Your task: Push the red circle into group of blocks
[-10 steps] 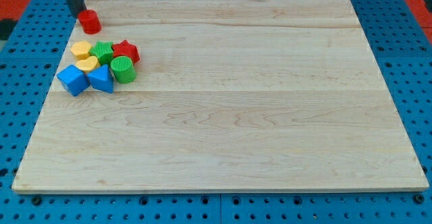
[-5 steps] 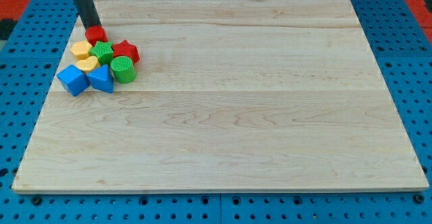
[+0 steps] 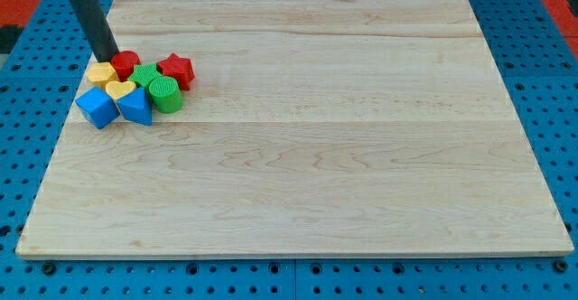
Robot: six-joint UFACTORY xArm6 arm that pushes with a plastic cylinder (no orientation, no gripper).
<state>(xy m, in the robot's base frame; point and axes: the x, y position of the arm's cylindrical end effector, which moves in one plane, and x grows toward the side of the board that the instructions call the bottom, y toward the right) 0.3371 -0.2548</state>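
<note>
The red circle [image 3: 125, 64] sits at the top of the cluster near the board's upper left, touching the yellow block [image 3: 100, 73] and the green block [image 3: 144, 73] behind the green cylinder [image 3: 164, 93]. The red star [image 3: 176, 69] is at the cluster's right. A yellow heart [image 3: 119, 89], a blue cube [image 3: 97, 107] and a blue triangle [image 3: 136, 107] lie below. My tip [image 3: 108, 57] is just to the upper left of the red circle, touching or nearly touching it.
The wooden board [image 3: 316, 155] lies on a blue pegboard [image 3: 27, 110]. The cluster is close to the board's left edge. Red panels show at the view's top corners.
My tip moved down the view and pushed the red circle from above the cluster into it. The yellow block, green block and red star shifted slightly.
</note>
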